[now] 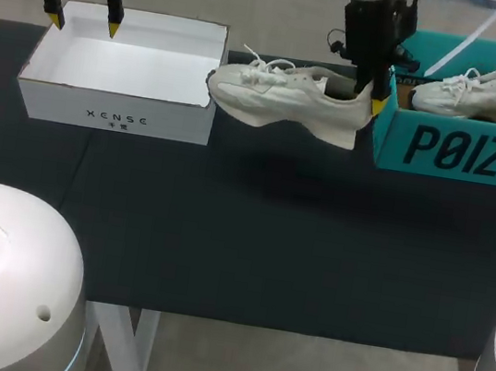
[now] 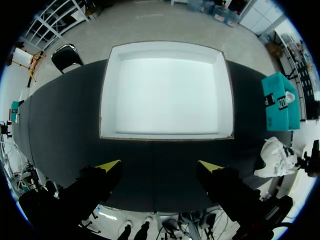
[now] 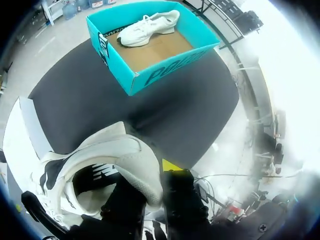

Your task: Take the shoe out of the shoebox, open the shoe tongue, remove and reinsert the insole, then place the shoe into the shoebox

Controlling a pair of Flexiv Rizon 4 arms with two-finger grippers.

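Shoe, clamped only at its heel by the right pincer above the worktop, could twist loose and drop; left pincer hangs open, empty.

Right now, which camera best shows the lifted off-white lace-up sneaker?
Head view: the whole off-white sneaker shows side-on in the right gripper. Right wrist view shows only its heel and opening; left wrist, a small glimpse.

L fingers spread wide, R fingers clamped tight
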